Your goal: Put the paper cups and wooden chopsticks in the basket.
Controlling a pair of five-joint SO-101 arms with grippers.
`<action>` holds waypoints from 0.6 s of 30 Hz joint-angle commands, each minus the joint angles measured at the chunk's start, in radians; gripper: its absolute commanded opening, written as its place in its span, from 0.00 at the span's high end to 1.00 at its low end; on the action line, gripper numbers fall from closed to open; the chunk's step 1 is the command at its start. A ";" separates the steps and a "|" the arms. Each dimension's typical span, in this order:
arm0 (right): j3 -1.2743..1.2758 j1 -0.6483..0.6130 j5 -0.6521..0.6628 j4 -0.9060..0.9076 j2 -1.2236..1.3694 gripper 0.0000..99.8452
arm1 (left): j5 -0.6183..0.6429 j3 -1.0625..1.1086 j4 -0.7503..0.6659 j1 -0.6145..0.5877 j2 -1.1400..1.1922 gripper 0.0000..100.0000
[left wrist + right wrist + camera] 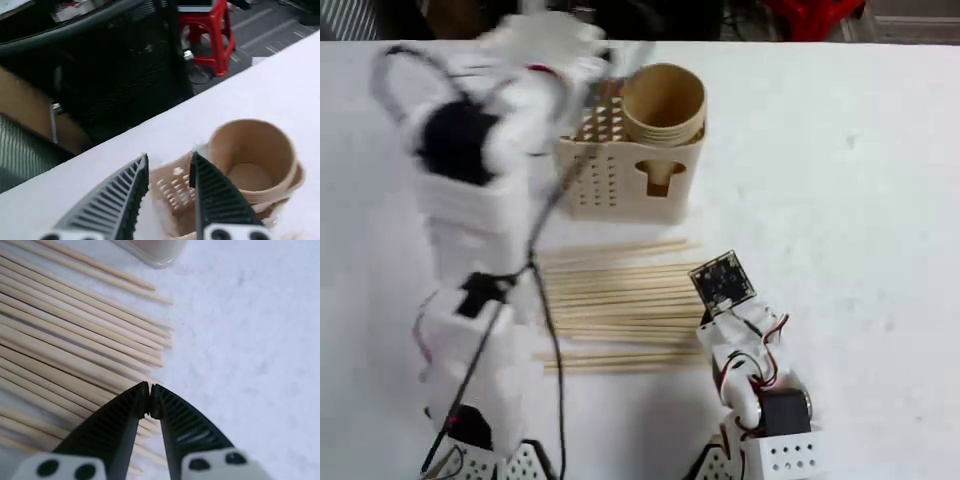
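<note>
On a white tabletop [860,180], a stack of paper cups [665,100] already sits in the 3 o'clock compartment of the perforated basket [620,185]. The wooden chopsticks [620,300] lie in a loose row at the basket's 6 o'clock, none of them yet inside. The left hand [169,159] hovers above the basket's other compartment, at 9 o'clock, its two fingers parted by a narrow gap and holding nothing. The right hand [149,390] hangs low over the 3 o'clock ends of the chopsticks with its fingertips pressed together. Whether a single stick is nipped beneath them cannot be made out from the wrist view, though none shows between the tips.

Trouble from here looks likeliest at the sticks. A closed hand lowered onto the row would push rather than pick, and round sticks would roll apart or skid toward the 6 o'clock edge. A grip taken so near the ends would leave the long remainder to droop or swing, so a bundle could fan out and spill on the lift. Long sticks tipped into a narrow compartment may catch on the rim. The basket, which carries only cups, could then be shoved or tipped, the stack going with it. With the left hand poised over that opening, a delivery by the right arm would bring both arms into the same space. A bump there could knock the basket or jar the load loose.
</note>
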 commanded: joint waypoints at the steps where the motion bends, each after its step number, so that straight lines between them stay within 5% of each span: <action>1: -0.038 0.065 0.011 -0.022 -0.004 0.98 | 0.086 0.133 0.015 -0.236 -0.147 0.85; 9: -0.233 0.140 0.081 0.091 0.008 0.95 | 0.015 1.169 -0.002 -0.453 -0.506 0.85; 18: -0.568 0.058 0.215 0.099 0.503 0.90 | -0.005 2.265 -0.559 -0.433 -1.061 0.85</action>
